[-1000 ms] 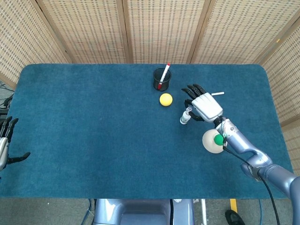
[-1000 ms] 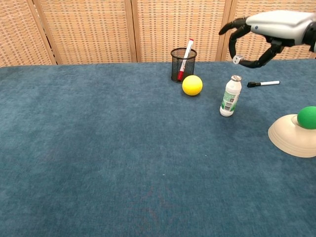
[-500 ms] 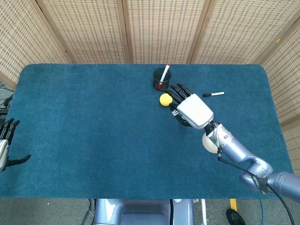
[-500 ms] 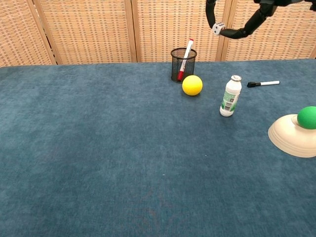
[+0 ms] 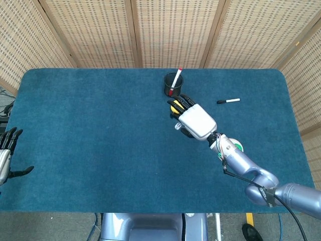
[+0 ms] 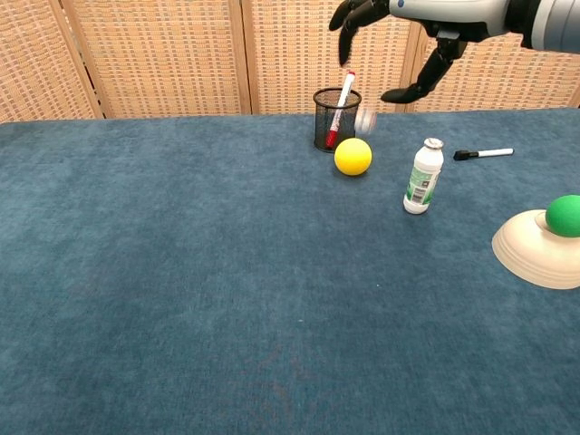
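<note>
My right hand hovers high over the table with its fingers spread and nothing in its grip. A small white cube, blurred, hangs in the air just below the hand, apart from the fingers. Under it lie a yellow ball and a black mesh cup holding a red marker. A small white bottle stands upright to the right of the ball; the head view hides it under the hand. My left hand stays at the table's left edge, fingers apart, empty.
A black-capped white marker lies at the back right. A green ball sits on a cream dish at the right. Blue cloth covers the table; wicker screens stand behind.
My right hand swung left and up from beside the bottle to above the ball. The white cube it pinched has left the fingers and is dropping. The left hand barely moved.
</note>
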You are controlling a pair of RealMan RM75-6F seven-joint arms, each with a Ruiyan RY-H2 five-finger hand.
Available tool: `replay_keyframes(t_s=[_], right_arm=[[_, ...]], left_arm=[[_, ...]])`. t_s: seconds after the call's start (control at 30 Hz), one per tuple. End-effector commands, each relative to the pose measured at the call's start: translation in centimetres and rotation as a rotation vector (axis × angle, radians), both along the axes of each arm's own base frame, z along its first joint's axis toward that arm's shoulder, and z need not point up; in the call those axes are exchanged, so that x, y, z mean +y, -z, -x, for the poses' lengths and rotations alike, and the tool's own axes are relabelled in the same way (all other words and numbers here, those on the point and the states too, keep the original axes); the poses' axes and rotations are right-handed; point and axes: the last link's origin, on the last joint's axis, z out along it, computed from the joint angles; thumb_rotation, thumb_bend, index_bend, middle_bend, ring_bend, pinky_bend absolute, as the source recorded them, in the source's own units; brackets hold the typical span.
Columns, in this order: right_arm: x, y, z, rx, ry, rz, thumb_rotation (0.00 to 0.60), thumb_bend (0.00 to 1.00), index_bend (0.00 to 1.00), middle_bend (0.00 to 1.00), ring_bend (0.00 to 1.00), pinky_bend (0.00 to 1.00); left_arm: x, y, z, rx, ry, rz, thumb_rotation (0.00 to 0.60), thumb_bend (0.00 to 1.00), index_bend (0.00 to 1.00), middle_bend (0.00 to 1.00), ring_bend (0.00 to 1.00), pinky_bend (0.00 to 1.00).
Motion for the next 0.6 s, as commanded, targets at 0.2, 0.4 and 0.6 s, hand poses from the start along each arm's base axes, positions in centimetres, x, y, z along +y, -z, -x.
replay_keyframes(t_s=[0.2,0.4,0.6], right_arm=[[0.2,-0.4,0.4,0.000,0.004,0.014,0.600,0.31,0.23,0.09,0.00,0.08],[1.9,-3.3,2.9,-0.028,0.017,0.076,0.600,0.31,0.23,0.09,0.00,0.08],[6.1,-6.9,9.9,-0.072,0.109,0.189,0.600,0.10,0.18,0.03,0.00,0.08]], left_arm=[[0.0,0.0,0.1,0.000,-0.003,0.001,0.600,0.00,0.00,0.00,0.00,0.00],[-0.1,-0.2,0.2,-0.008,-0.006,-0.003,0.600,0.00,0.00,0.00,0.00,0.00],[-0.4,-0.5,0.2,-0.018,-0.002,-0.008,0.600,0.00,0.00,0.00,0.00,0.00]])
